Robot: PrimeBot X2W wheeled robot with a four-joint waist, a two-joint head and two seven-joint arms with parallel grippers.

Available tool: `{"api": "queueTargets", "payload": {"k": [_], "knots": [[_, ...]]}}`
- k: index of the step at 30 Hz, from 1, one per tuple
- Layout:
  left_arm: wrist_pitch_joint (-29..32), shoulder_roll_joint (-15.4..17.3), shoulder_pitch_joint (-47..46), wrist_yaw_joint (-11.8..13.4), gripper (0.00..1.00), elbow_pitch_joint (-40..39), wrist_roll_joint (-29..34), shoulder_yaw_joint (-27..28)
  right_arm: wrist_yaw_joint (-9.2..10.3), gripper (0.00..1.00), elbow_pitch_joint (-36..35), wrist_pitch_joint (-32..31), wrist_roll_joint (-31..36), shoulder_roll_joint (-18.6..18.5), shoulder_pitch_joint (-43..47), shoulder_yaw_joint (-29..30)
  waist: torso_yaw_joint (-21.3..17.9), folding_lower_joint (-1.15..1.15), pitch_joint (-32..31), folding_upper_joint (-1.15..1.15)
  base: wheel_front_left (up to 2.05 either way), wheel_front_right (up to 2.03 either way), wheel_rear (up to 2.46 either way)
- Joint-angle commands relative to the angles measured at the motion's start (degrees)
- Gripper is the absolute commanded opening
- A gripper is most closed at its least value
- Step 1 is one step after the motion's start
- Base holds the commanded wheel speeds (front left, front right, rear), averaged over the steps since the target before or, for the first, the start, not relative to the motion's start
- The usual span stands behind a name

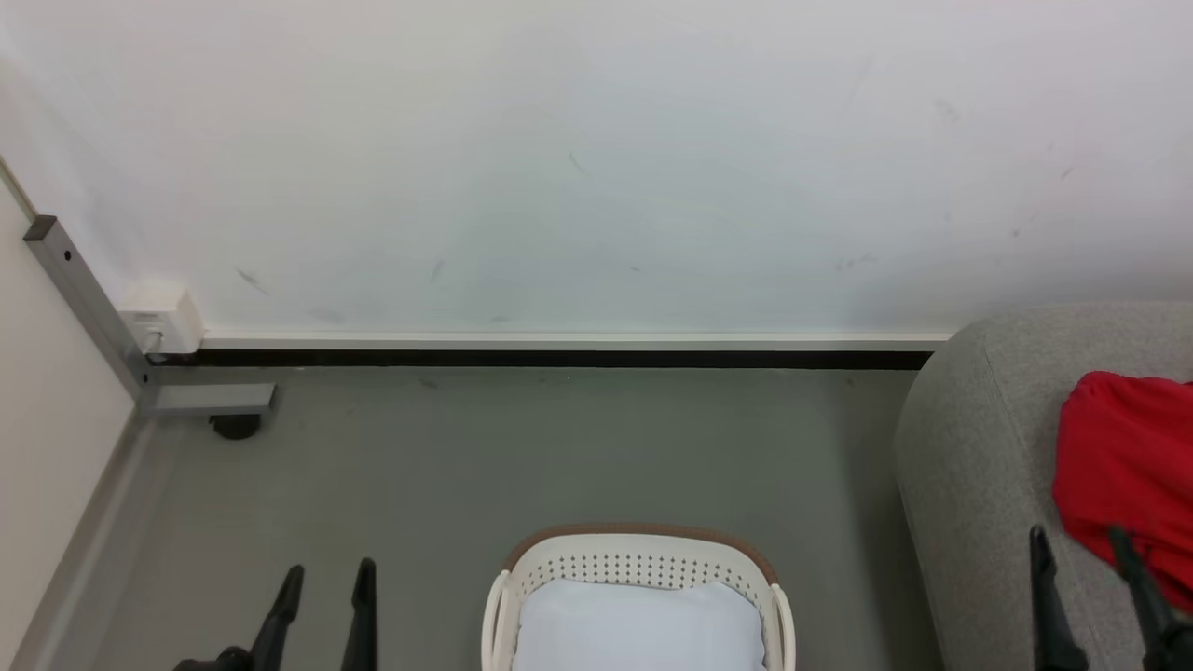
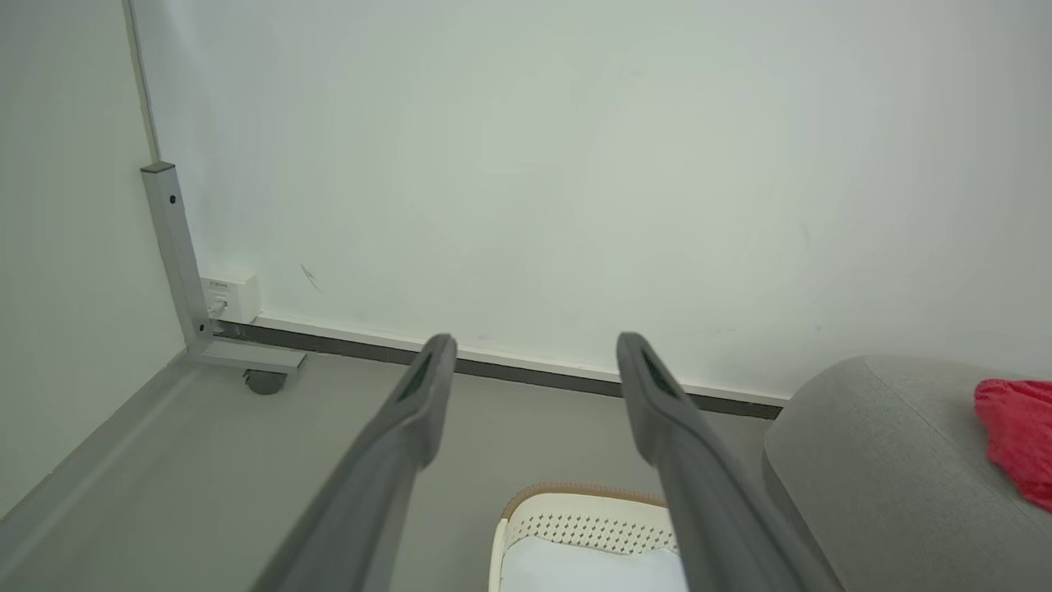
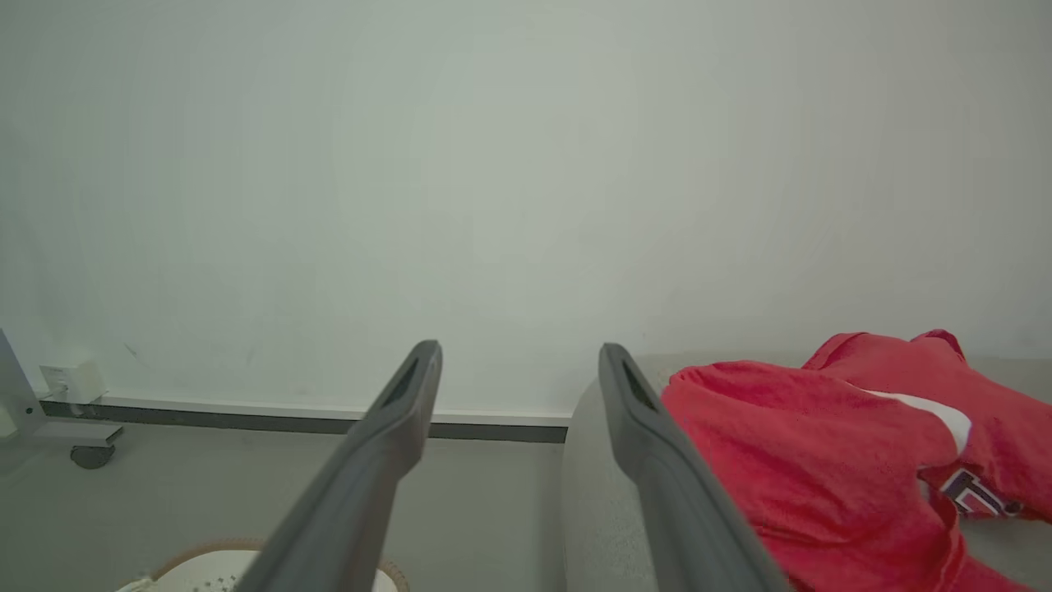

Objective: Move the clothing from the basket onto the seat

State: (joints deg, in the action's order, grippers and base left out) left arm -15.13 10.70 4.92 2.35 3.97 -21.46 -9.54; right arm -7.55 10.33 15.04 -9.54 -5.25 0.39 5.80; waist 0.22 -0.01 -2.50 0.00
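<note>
You face a white wall (image 1: 596,140) and a grey floor (image 1: 447,466). The white basket (image 1: 643,548) with a brown rim stands on the floor ahead, and a white lining (image 1: 638,626) shows inside. The red clothing (image 1: 1128,457) lies on the grey seat (image 1: 969,447) to your right. A metal frame (image 1: 84,298) on a caster stands in the left corner. Your left gripper (image 1: 331,566) and right gripper (image 1: 1075,532) are both spread, pinching nothing.

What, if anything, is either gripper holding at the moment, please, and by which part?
Nothing is held. The left gripper and right gripper are both open with nothing between their fingers; the clothing lies on the seat.
</note>
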Motion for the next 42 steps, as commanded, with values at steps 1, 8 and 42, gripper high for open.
{"api": "queueTargets", "payload": {"k": [1,8,42], "knots": [[0.0,-0.6,0.9,-0.5,1.0,0.2,1.2,1.1,0.13,1.0,0.7,0.2,0.9,0.1,1.5,-0.5,0.3,0.01,-0.2,0.0,0.0,0.0,0.0],[0.0,-2.6,2.5,-2.9,1.0,2.8,6.2,4.2,0.13,1.0,3.8,0.2,4.3,1.6,3.5,-2.9,0.8,0.01,-0.7,0.0,0.0,0.0,0.0],[0.0,-7.3,1.1,-9.9,1.0,7.2,10.1,6.9,0.13,1.0,5.6,0.2,1.0,2.3,3.9,-6.4,-1.7,0.01,-1.7,0.0,0.0,0.0,0.0]]}}
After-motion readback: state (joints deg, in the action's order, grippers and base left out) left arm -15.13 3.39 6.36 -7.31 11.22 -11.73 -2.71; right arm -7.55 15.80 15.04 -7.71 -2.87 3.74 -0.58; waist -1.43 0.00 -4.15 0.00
